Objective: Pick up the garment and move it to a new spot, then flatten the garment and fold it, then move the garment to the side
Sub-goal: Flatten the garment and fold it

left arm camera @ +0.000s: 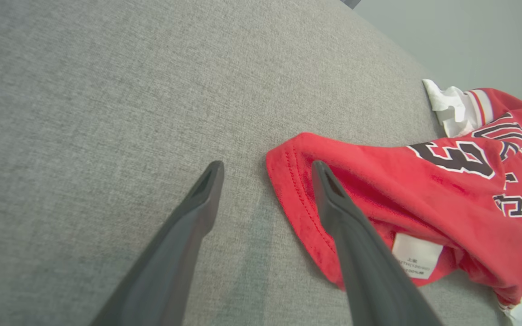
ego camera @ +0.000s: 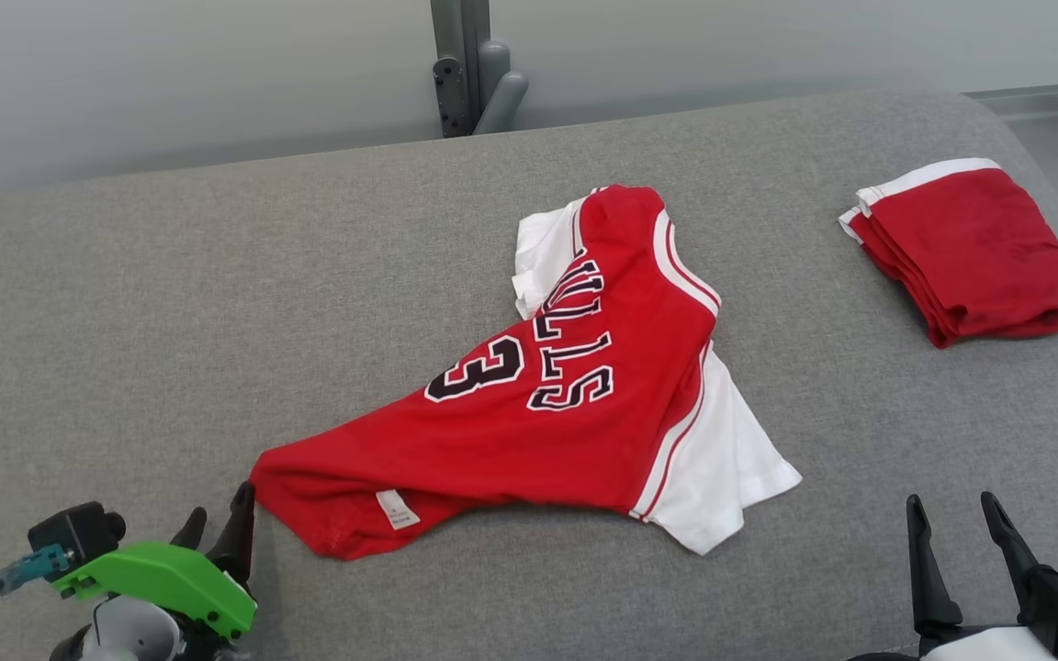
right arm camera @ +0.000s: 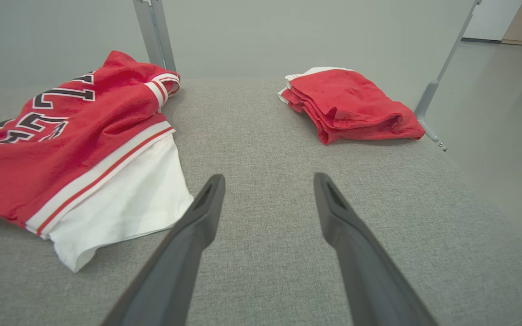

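Grey cloth table (ego camera: 217, 303) up close: left gripper (ego camera: 217, 519) spread wide at the near left, holding nothing, one finger at the jersey's (ego camera: 575, 413) hem corner. Right gripper (ego camera: 951, 503) gaped empty, near right. The jersey lay mid-table, its long axis slanting from that corner away to the right. Folded red pile (ego camera: 979, 262) far right, pale wall (ego camera: 171, 73) behind.

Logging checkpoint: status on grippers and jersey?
Left gripper open at jersey hem corner, nothing held. Right gripper open, off cloth. Jersey crumpled, unfolded. Folded red garment far right, clear.
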You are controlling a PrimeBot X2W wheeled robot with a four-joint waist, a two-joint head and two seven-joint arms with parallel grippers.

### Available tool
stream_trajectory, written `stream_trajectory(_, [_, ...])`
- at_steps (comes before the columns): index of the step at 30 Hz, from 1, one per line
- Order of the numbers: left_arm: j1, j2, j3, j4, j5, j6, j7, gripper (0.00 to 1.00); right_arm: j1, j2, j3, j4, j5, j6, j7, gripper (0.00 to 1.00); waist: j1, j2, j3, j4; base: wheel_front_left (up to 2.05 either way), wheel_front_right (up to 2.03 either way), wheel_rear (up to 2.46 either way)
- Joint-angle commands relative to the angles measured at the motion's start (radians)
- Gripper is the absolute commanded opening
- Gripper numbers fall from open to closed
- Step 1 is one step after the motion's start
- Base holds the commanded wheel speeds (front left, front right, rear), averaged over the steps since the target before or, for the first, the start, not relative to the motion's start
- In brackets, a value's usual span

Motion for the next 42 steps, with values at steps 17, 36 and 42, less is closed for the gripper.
stream_trajectory(17, [0.281,-0.034,-0.070,-0.255,0.356,0.100,-0.346,1.00,0.037,-0.004,-0.045,-0.043,0.009,-0.001,-0.003,1.00,0.0000,-0.0001,-0.018,0.072,0.00,0.00,0.00])
stream_trajectory(36, [0.525,-0.209,0.227,-0.480,0.735,-0.022,-0.347,1.00,0.060,-0.003,-0.135,-0.026,0.010,-0.001,-0.003,1.00,0.0000,-0.0001,-0.096,0.099,0.00,0.00,0.00])
stream_trajectory(42, [0.533,-0.213,0.255,-0.484,0.777,-0.059,-0.347,1.00,0.050,-0.004,-0.123,-0.028,-0.009,-0.001,-0.003,1.00,0.0000,-0.0001,-0.101,0.098,0.00,0.00,0.00])
